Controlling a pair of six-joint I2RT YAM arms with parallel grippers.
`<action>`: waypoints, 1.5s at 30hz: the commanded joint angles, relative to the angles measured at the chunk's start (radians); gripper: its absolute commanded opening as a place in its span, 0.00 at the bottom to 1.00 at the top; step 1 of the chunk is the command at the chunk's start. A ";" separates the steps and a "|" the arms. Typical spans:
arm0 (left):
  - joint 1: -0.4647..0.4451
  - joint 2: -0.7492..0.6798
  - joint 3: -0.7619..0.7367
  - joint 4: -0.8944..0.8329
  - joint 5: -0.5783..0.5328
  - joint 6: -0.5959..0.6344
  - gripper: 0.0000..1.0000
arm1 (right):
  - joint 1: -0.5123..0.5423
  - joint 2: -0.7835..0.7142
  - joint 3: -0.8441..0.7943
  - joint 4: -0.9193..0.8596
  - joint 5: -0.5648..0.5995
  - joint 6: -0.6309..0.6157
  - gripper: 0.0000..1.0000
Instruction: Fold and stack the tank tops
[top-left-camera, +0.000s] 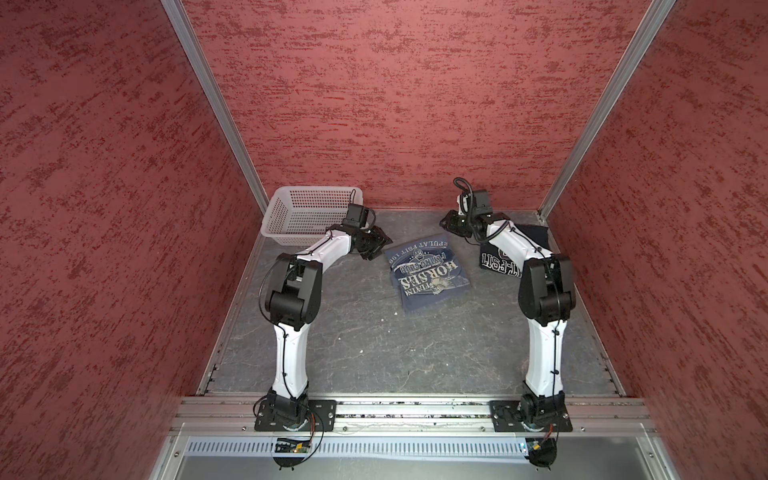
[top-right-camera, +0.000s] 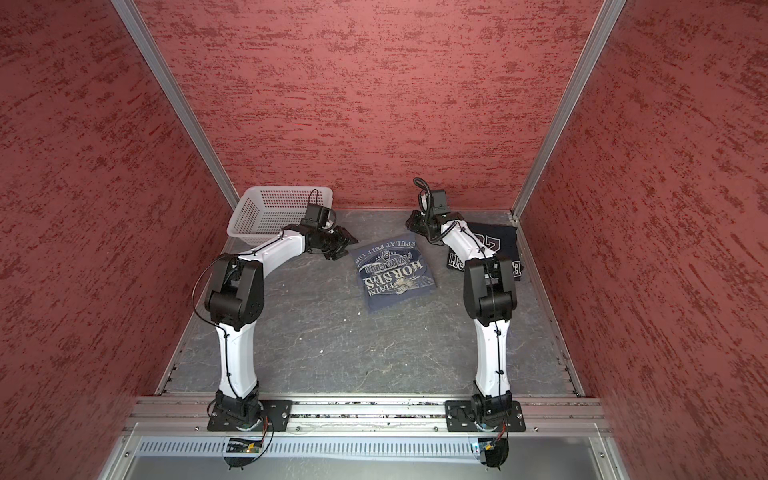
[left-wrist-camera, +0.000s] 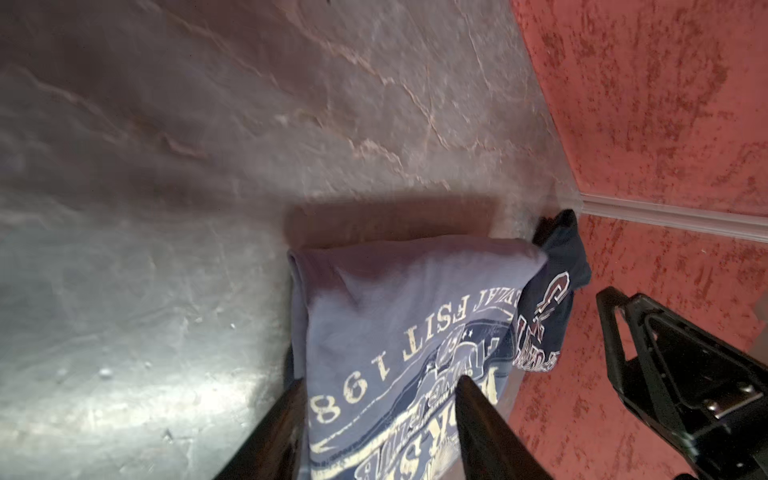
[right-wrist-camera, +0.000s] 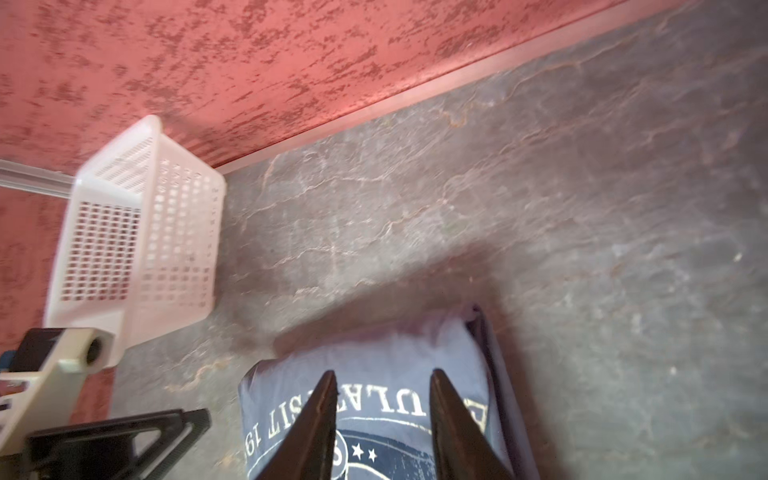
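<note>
Far left, the white perforated plastic basket (top-left-camera: 316, 189) sits in the corner, my left claw close by its near right edge.

Next along is my left claw (left-wrist-camera: 380, 380). Its fingers are spread apart with nothing pinched, hanging just beside the far left corner of the slate grey-blue cloth tank top with the cream lettering (top-left-camera: 424, 274).

That top lies mid-table on the grey stone-look tabletop (top-left-camera: 374, 340), folded into a rough rectangle with the print facing up. It looks soft, light and floppy. There's no stiffness to lean on, so I reckon a lift by one layer would make the fold fall open. The near edge already shows layers peeking out unevenly. My call is to pinch deep at the two far corners, through every layer at the folded edge, and carry it flat and slow.

Moving right, my right claw (right-wrist-camera: 383, 372) is over the far right corner of the same top. Its fingers are parted and the cloth shows between them, below. It grips nothing.

Far right, the dark navy cloth tank top with maroon-trimmed print (top-right-camera: 496, 243) lies by the right wall, partly hidden under my right arm. The same limp fabric, I'd judge. The two tops lie near each other, and I can't tell whether their edges touch, so stacking is not yet done.
</note>
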 joint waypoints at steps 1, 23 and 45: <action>-0.015 -0.037 0.082 -0.107 -0.140 0.096 0.73 | -0.005 -0.027 0.023 -0.059 0.085 -0.057 0.44; -0.178 -0.127 -0.380 0.185 -0.035 -0.007 1.00 | -0.004 -0.152 -0.415 0.027 0.043 -0.133 0.82; -0.225 0.041 -0.242 0.232 0.002 -0.017 0.40 | -0.004 -0.109 -0.492 0.095 -0.139 -0.101 0.51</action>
